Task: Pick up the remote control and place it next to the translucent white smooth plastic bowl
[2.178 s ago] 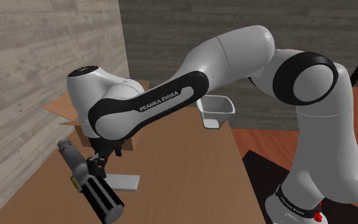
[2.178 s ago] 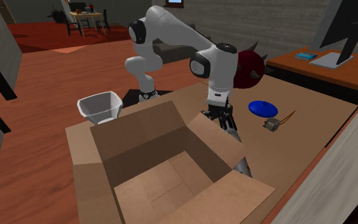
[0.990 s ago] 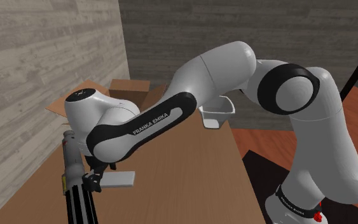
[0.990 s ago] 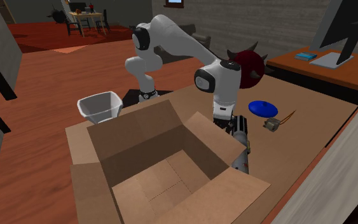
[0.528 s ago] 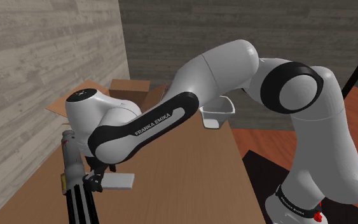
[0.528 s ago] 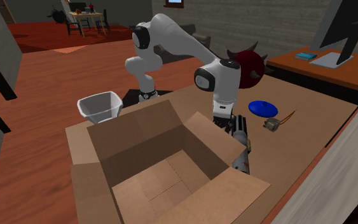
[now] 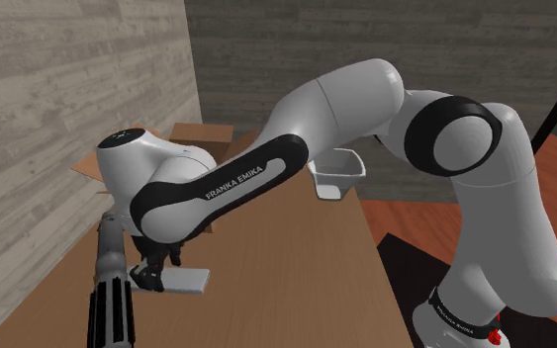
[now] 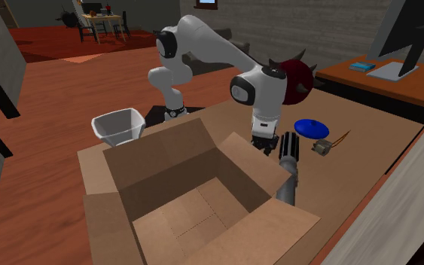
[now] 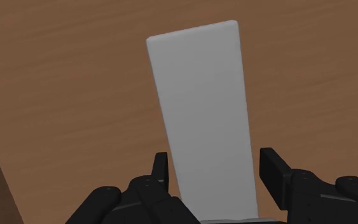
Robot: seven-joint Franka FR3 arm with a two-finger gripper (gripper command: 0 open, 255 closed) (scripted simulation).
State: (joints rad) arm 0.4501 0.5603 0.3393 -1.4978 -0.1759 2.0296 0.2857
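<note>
Wooden tabletop (image 7: 296,267) is carrying everything: a cardboard box (image 8: 180,188) with its flaps up, a white bowl (image 7: 337,170) beyond it at the shoulder view's right, and a blue disc (image 8: 310,127) well apart from both. The remote (image 9: 203,108), a flat grey slab, is lying on the wood near the box, far from the bowl.

The gripper (image 9: 215,172) is hanging low over the remote's near end with its fingers (image 9: 160,168) standing apart, one on each long edge. One finger is sitting just beside its edge and the other is leaving a visible gap, so nothing is being held.

A dark cylinder (image 7: 111,287) is lying just beside the gripper; whether it is touching the hand I cannot tell. Closing or lifting could be nudging it into a roll against the remote. The slab looks thin, so fingers closing too high may be sliding over its top rather than clasping it, and the off-centre stance could be twisting it as they meet. The box is standing to one side of the way from remote to bowl, so a low carry straying towards it risks catching a flap.
</note>
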